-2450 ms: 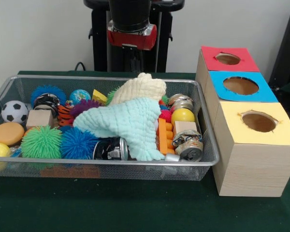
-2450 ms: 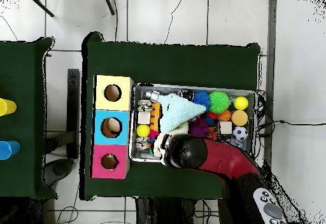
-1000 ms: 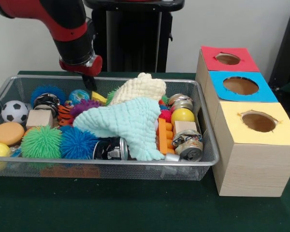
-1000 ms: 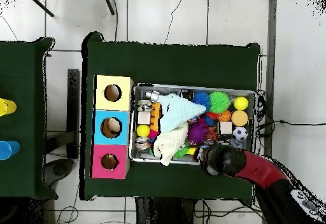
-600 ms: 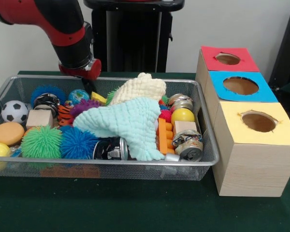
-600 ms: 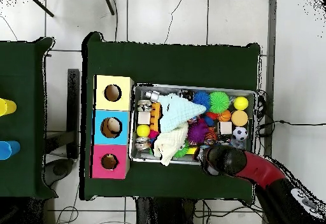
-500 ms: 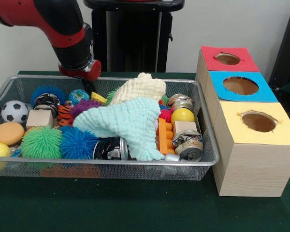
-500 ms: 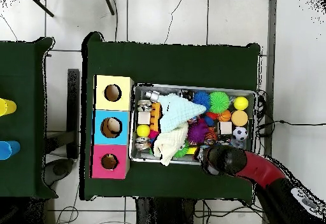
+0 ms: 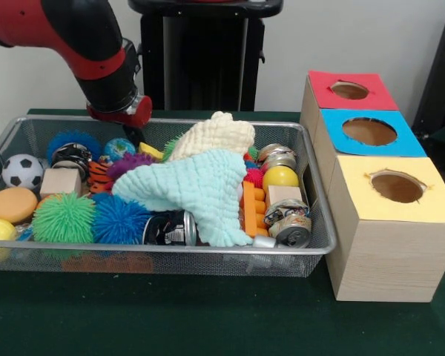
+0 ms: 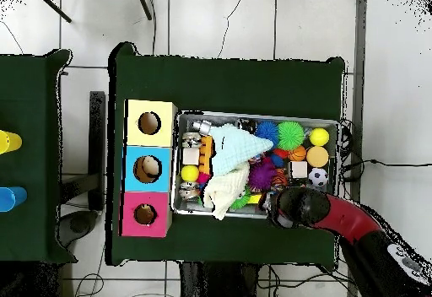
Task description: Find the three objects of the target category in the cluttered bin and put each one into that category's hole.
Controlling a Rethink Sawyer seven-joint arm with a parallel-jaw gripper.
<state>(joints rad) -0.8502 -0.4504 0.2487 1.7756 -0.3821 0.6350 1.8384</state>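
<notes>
The silver wire-mesh bin (image 9: 156,256) is full of toys and also shows in the overhead view (image 10: 256,114). A mint green cloth (image 9: 193,185) and a cream cloth (image 9: 215,135) lie over its middle. No yellow duck or brown monkey shows. An orange and black striped toy (image 9: 98,174) lies at the back left. My gripper (image 9: 136,133) hangs below the red and black wrist, just inside the bin's far rim, beside a globe ball (image 9: 122,147). In the overhead view the wrist (image 10: 291,207) hides it. The red-topped hole (image 9: 349,90) is unblocked and also shows in the overhead view (image 10: 145,214).
Spiky balls in green (image 9: 63,217), blue (image 9: 119,219) and purple, drink cans (image 9: 289,222), a soccer ball (image 9: 21,171), wooden blocks (image 9: 61,180) and an orange brick fill the bin. The blue-topped hole (image 9: 369,131) and yellow-topped hole (image 9: 397,185) stand next to the red one.
The arm has swung from behind the bin's middle to over its back left part in the front view. In the last half second it barely moved. The cloths and toys have not moved.
</notes>
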